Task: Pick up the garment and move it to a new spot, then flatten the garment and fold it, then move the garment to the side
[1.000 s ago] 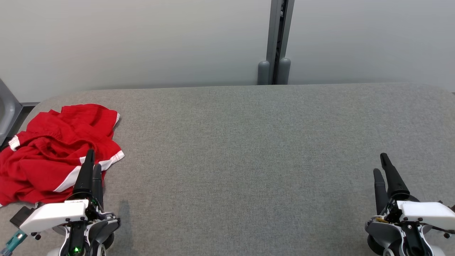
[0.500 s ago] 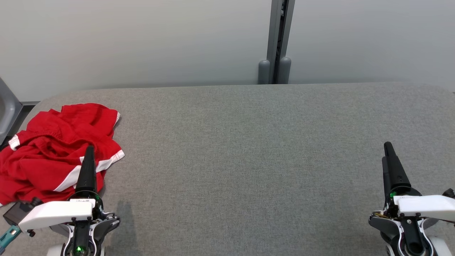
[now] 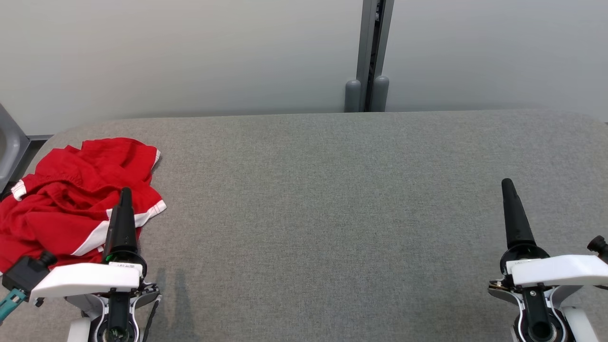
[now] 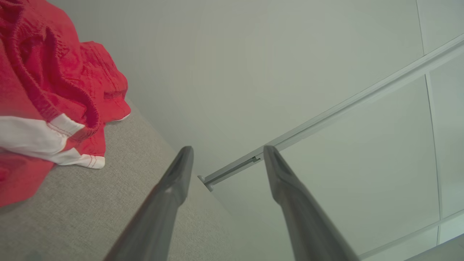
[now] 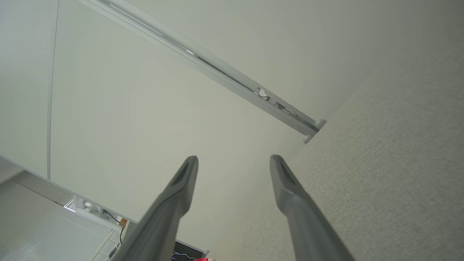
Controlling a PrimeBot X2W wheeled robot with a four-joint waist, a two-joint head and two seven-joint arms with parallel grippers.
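Right gripper [image 3: 507, 185] farther; crumpled red garment [image 3: 71, 199]

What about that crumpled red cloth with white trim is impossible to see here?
Head view: the red white-trimmed garment runs off the left edge; the left gripper covers a strip of it.
Left wrist view: top and left edges crop it.
Its kind and full shape: hidden by its own folds.
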